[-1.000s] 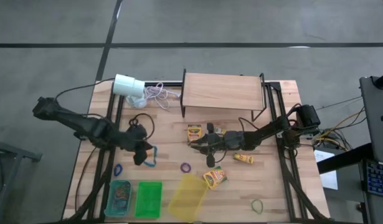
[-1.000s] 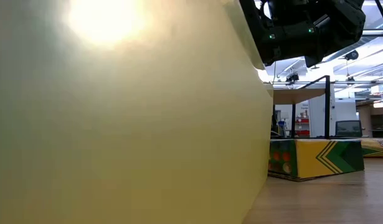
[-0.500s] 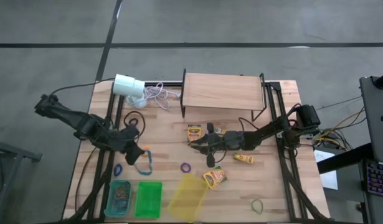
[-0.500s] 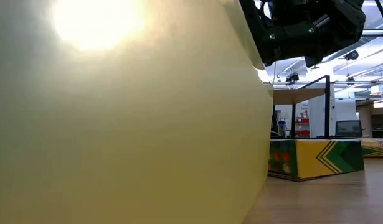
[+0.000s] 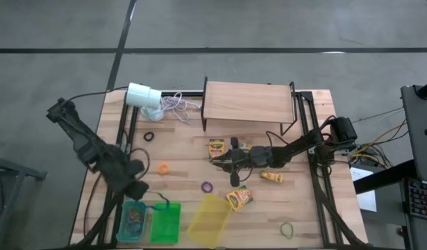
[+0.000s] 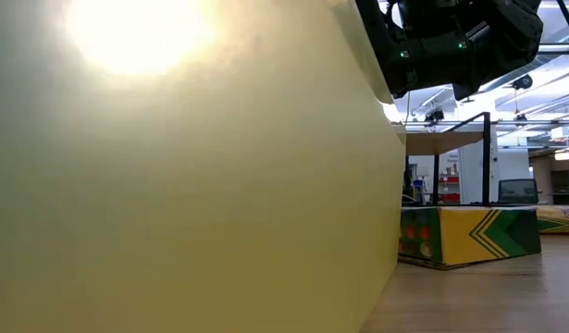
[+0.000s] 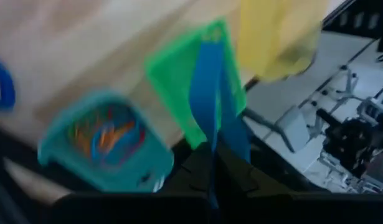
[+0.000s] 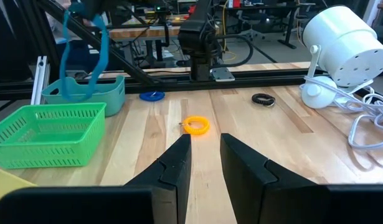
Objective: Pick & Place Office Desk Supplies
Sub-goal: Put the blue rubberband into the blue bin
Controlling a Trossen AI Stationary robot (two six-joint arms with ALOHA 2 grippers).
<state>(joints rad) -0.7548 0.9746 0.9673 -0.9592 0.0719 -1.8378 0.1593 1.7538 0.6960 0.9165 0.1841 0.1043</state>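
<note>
- High view: left gripper [image 5: 139, 189] hangs just above the teal basket [image 5: 132, 221], pinched on a blue rubber band loop [image 5: 160, 201] that dangles toward the green basket [image 5: 165, 222]. Right gripper [image 5: 222, 160] sits mid-table in front of the wooden shelf [image 5: 246, 101], fingers narrowly apart, holding nothing visible. A crayon box [image 5: 216, 146] lies just beside it, another crayon box [image 5: 239, 198] near the yellow basket [image 5: 210, 220]. Orange loop [image 5: 162, 167], purple loop [image 5: 207, 186], black loop [image 5: 148, 136] loose on the table [image 5: 307, 208].
- Low view: yellow basket wall [image 6: 182, 176] fills most of the frame; crayon box [image 6: 469, 236] beside it.
- Left wrist view: blue band [image 7: 213, 93] clamped in the fingers, over the green basket [image 7: 179, 81]; teal basket [image 7: 104, 146] holds mixed bands.
- Right wrist view: fingers [image 8: 172, 165] slightly apart, empty; orange loop [image 8: 196, 124] ahead; white lamp [image 8: 340, 46] far side.
</note>
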